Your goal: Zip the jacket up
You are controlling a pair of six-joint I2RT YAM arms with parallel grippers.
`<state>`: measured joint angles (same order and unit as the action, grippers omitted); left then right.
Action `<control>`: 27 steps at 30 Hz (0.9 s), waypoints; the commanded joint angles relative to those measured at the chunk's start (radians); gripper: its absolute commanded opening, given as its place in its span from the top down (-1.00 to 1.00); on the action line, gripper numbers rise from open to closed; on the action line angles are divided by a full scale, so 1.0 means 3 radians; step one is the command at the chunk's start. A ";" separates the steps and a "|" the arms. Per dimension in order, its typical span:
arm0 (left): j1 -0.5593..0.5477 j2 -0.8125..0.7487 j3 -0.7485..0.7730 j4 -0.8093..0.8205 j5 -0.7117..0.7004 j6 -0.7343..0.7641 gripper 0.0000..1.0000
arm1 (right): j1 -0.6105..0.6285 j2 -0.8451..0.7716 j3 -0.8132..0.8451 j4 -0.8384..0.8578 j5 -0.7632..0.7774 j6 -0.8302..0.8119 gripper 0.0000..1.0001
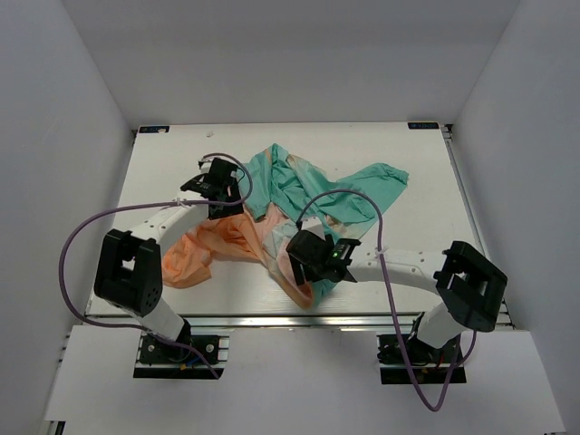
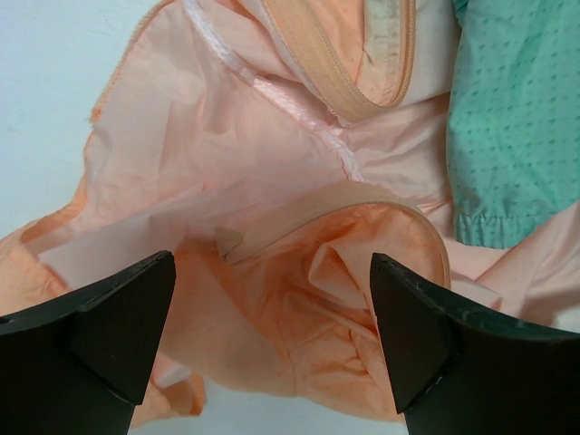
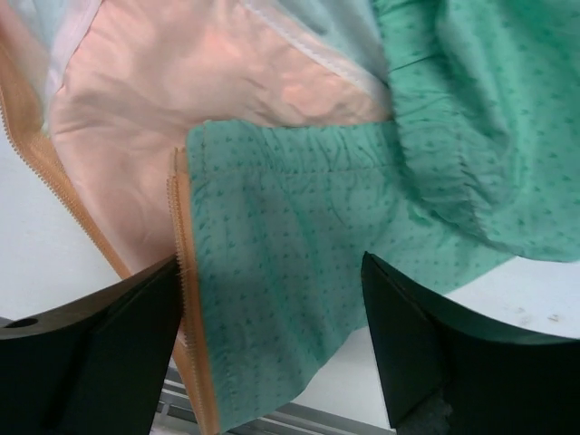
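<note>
On the flat white table, between plain white walls, we see looping purple cables. Both wrists hide parts of the thin, crumpled jacket, peach-orange fading to teal-green. It lies mid-table, its long axis running from peach at near left to teal at far right. Both arms bend inward over it. The left gripper hangs spread wide above peach lining, holding nothing. The right gripper, less wide and also empty, hangs over a teal panel's peach zipper tape.

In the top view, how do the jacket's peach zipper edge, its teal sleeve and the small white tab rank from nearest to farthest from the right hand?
1. peach zipper edge: just beside the right hand, near table edge.
2. teal sleeve: farther back, right side.
3. white tab: far-left corner.
</note>
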<state>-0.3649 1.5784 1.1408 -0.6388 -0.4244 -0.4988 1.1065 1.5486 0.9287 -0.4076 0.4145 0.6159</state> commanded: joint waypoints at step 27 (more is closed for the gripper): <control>-0.0006 0.0363 -0.0004 0.0662 -0.0145 0.0292 0.76 | -0.0155 -0.0907 -0.0227 -0.0533 0.0695 0.0774 1.00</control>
<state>-0.3649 1.7069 1.0828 -0.4549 -0.4496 -0.4156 1.0798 1.3514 0.8925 -0.5537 0.5934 0.8066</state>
